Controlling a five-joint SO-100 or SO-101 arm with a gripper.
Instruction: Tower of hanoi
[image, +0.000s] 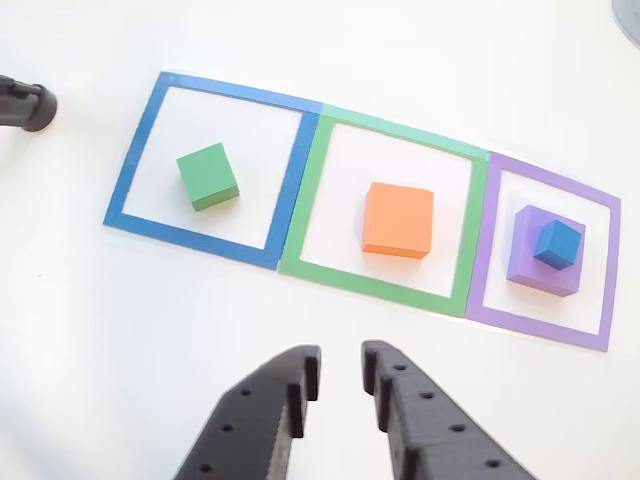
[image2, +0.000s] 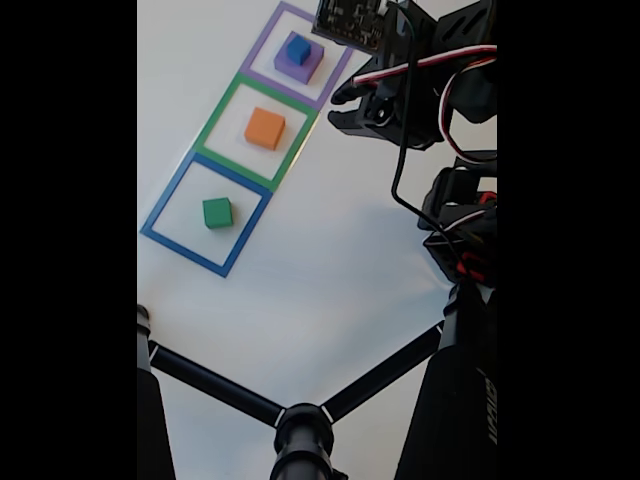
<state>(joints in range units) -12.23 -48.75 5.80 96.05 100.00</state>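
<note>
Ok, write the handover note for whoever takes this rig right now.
Gripper: open, empty, hovering in front of the green tape square.
Green block: alone in the blue tape square.
Orange block: alone in the green tape square.
Blue cube: on the purple block, in the purple tape square.
Done: tower is split up. Left: restack all four by size.

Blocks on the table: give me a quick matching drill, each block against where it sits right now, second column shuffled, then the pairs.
Column one:
1. green block
2. orange block
3. purple block
4. blue cube

Column two:
A. on top of another block
B. alone inside the green tape square
C. flat on the table inside the purple tape square
D. alone inside the blue tape square

Pairs: 1-D, 2-B, 3-C, 4-A

The tool is open and holds none of them.
</note>
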